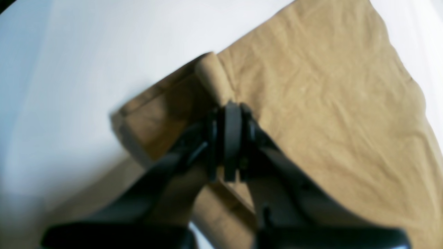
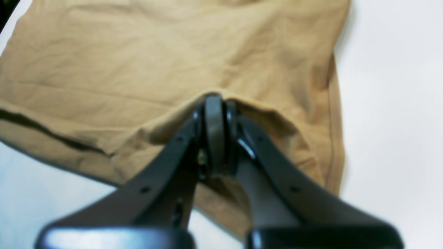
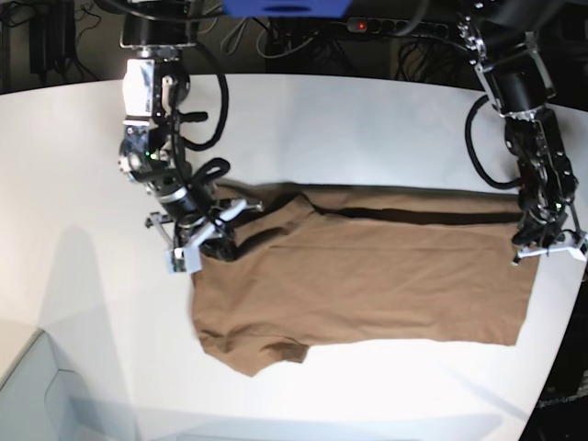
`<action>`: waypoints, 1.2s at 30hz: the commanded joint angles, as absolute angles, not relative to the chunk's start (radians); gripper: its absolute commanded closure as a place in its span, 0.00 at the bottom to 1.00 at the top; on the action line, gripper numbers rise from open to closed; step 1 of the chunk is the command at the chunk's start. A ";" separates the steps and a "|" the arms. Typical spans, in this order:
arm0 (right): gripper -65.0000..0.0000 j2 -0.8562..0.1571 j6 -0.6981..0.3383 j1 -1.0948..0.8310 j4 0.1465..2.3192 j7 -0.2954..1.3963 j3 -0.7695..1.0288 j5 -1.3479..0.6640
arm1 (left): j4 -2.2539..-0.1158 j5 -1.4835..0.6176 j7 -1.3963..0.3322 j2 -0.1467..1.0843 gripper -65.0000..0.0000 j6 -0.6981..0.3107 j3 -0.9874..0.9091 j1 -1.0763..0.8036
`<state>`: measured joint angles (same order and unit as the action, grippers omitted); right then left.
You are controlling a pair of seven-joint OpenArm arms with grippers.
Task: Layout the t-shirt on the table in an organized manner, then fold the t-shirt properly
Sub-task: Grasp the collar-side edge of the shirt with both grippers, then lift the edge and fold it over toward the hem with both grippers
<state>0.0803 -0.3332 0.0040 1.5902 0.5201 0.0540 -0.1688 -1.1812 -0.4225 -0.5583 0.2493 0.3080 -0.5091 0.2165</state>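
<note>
- The shirt lies spread across the middle of the worktop, a tan-brown cotton knit, matte and finely creased.
- Its far long edge is doubled over onto itself, leaving a dark shadowed crease along the fold.
- A short sleeve sticks out at the near corner on the base view's left; the hem end on the right is straight.
- The left gripper has its black jaws closed on a pinch of shirt, the cloth bunched into a small roll above the tips.
- The right gripper has its jaws closed on a raised ridge of shirt edge, and the fabric tents up to it.
- The worktop is smooth, glossy white, with a curved far edge.
</note>
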 commanded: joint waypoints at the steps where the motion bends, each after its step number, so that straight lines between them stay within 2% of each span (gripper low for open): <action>1: 1.00 0.084 -0.332 0.025 1.607 0.493 0.051 -0.185 | -1.196 -0.418 -0.538 0.266 1.00 0.302 -0.513 0.239; 3: 1.00 0.084 -0.332 0.025 1.607 0.510 0.051 -0.185 | -1.196 -0.418 -0.538 0.282 1.00 0.302 -0.509 0.239; 6: 0.86 0.084 -0.332 0.025 1.607 0.552 0.050 -0.185 | -1.196 -0.423 -0.538 0.286 0.95 0.302 -0.509 0.239; 9: 0.70 0.084 -0.332 0.019 1.613 0.553 0.050 -0.185 | -1.202 -0.420 -0.538 0.286 0.82 0.302 -0.509 0.239; 13: 0.58 0.084 -0.332 0.015 1.616 0.549 0.054 -0.188 | -1.207 -0.420 -0.538 0.286 0.62 0.302 -0.513 0.239; 16: 0.56 0.085 -0.332 0.001 1.638 0.550 0.059 -0.188 | -1.210 -0.426 -0.538 0.286 0.52 0.302 -0.515 0.239; 18: 0.55 0.085 -0.332 -0.033 1.687 0.547 0.061 -0.186 | -1.210 -0.427 -0.538 0.285 0.49 0.302 -0.515 0.239; 23: 0.55 0.085 -0.332 -0.139 1.802 0.545 0.061 -0.186 | -1.250 -0.427 -0.538 0.286 0.48 0.302 -0.518 0.222; 28: 0.55 0.061 -0.332 -0.228 1.828 0.545 0.061 -0.188 | -1.305 -0.427 -0.536 0.288 0.48 0.302 -0.550 0.153; 32: 0.55 0.045 -0.332 -0.262 1.824 0.545 0.062 -0.185 | -1.273 -0.420 -0.536 0.285 0.48 0.302 -0.628 0.153; 36: 0.55 0.033 -0.332 -0.269 1.822 0.545 0.101 -0.189 | -1.188 -0.420 -0.536 0.308 0.48 0.302 -0.630 0.188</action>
<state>0.0330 -0.3332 -0.2741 1.8057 0.5724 0.1036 -0.1802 -1.1679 -0.4263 -0.5583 0.2832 0.3073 -0.6273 0.1619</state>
